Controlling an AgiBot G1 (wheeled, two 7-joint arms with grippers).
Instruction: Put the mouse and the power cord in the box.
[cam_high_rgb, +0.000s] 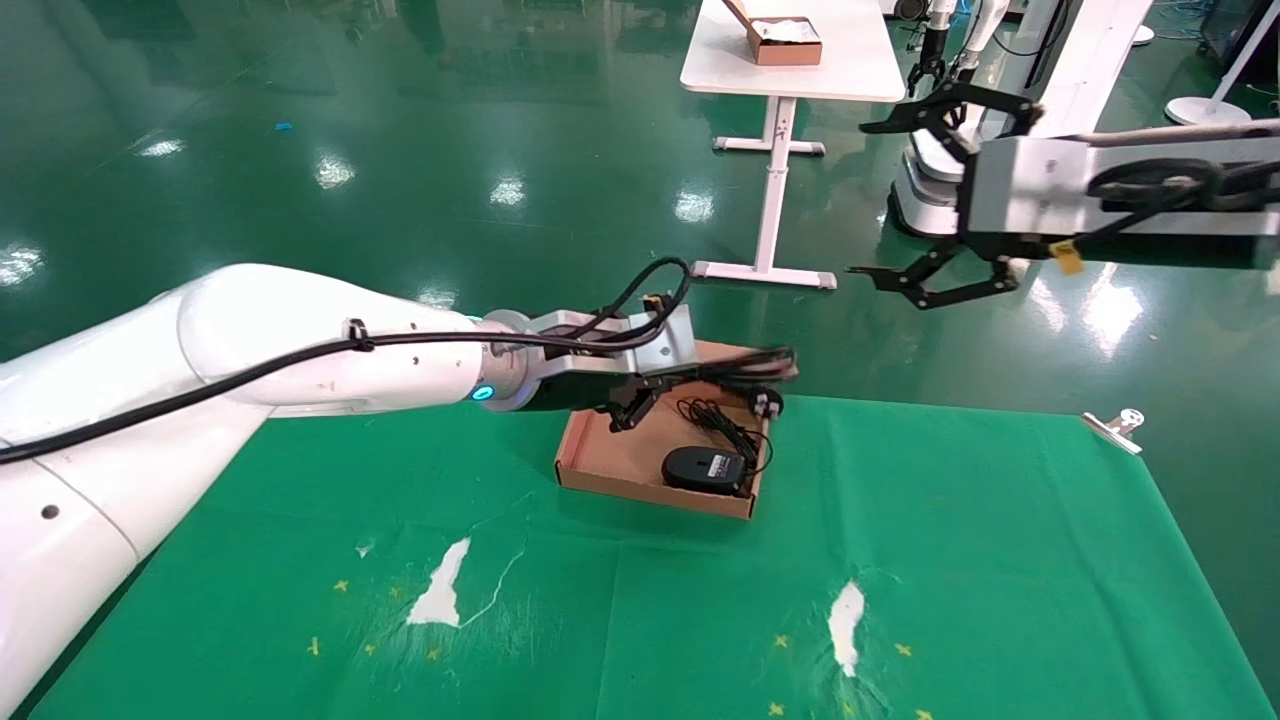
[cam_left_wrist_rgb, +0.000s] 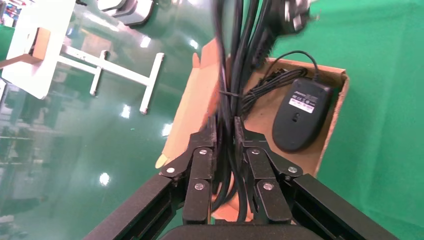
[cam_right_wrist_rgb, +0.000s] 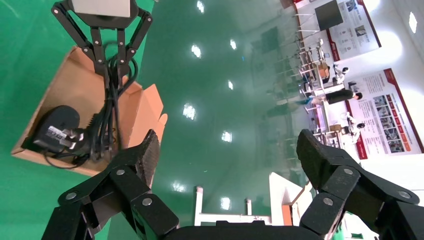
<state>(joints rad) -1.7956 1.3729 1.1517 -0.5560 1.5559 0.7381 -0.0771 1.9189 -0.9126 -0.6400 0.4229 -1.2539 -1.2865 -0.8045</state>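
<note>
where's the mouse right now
In the head view the mouse lies inside the box, at its near right corner, just below the left hand holding the cord.

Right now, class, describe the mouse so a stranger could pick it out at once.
Find the green cloth, then the brown box at its far edge. The mouse lies in the box's near corner: a black oval with a pale label, unlike the thick cord held above it by the left hand.
</note>
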